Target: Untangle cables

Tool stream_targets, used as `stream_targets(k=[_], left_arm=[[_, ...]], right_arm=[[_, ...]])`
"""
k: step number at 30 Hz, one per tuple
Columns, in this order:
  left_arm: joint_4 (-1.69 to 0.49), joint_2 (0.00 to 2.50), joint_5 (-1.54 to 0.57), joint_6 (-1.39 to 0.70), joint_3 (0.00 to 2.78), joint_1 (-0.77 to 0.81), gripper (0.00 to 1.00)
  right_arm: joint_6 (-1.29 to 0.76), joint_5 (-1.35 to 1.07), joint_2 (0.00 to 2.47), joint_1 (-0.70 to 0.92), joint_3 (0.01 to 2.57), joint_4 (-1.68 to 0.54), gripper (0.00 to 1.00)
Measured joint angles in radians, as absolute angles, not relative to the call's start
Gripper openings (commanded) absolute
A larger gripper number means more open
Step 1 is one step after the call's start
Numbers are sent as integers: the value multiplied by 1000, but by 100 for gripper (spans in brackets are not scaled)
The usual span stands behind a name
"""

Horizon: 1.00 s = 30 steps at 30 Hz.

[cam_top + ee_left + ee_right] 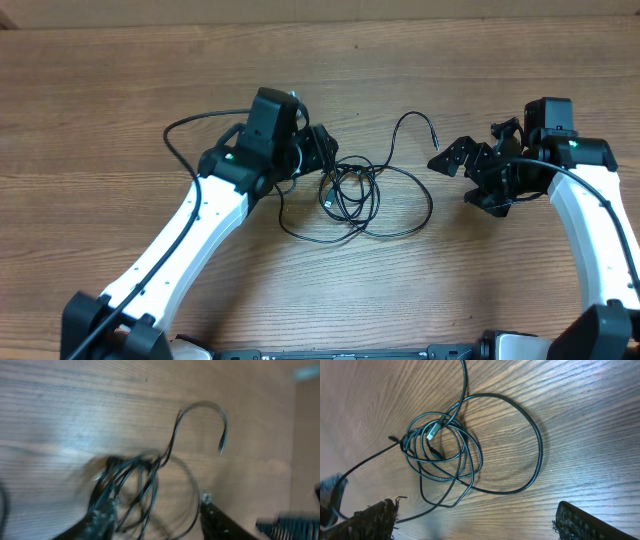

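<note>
Cables point(342, 188): one dark tangle at the middle of the table point(100, 60), between the two arms. Several small turns are stacked on each other, which is why they need parting.
Big loop point(428, 208): it swings out from the tangle toward 4 o'clock and lies flat. It looks slack enough to be drawn off without tightening the rest.
Free end point(432, 140): it hooks up and over at 1 o'clock of the tangle, and its tip lies clear of everything. It is the nearest piece to the right arm.
Pale plug point(431, 434): it sits inside the small turns, near the top of the coil in the right wrist view. It is buried, so I judge it a poor first pick.
Left gripper point(325, 150): at the tangle's 10 o'clock edge with its jaws spread. The blurred left wrist view shows strands running down beside one finger point(102, 520) and the other finger standing apart. Nothing is pinched. It is raised well above the bundle.
Right gripper point(447, 160): at 3 o'clock of the tangle, well apart from it. Its jaws are wide and bare, aimed at the coil as if lining up a pull.
Stage: early by my reading, with no cord separated yet.
Risk: pulling the big loop while the left side is unheld may only drag the whole knot.
</note>
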State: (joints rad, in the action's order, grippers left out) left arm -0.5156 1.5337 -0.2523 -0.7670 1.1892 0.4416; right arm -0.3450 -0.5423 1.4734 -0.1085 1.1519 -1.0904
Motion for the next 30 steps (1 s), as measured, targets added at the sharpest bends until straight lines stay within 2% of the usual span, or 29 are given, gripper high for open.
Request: stream_targets(k=[1, 2, 3, 7, 11, 15, 22, 23, 28, 30], left_arm=[[-464, 1564, -245, -802, 1191, 447, 41], [-451, 1583, -246, -820, 1190, 452, 9], [-404, 1629, -250, -835, 1192, 459, 4], [-358, 1776, -270, -859, 1192, 478, 4], [-358, 1802, -289, -823, 1187, 468, 4], [-362, 1758, -311, -740, 1187, 449, 12], [-379, 1638, -335, -639, 1187, 428, 19], [-394, 1621, -331, -628, 1187, 416, 24], [-494, 1536, -289, -595, 1191, 256, 29], [-543, 1531, -276, -595, 1194, 177, 34]], right_arm=[[-342, -542, 1465, -109, 1152, -1093, 100], [-341, -542, 1459, -108, 1152, -1094, 100], [-340, -542, 1458, -106, 1152, -1100, 100], [-339, -522, 1457, -104, 1152, -1104, 100], [-339, -514, 1457, -104, 1152, -1105, 100], [-339, -508, 1458, -89, 1152, -1095, 100], [-285, -493, 1458, 127, 1128, -866, 100], [-265, -491, 1458, 168, 1124, -793, 100], [-204, -423, 1499, 330, 1122, -542, 100], [-189, -336, 1542, 415, 1122, -472, 100]])
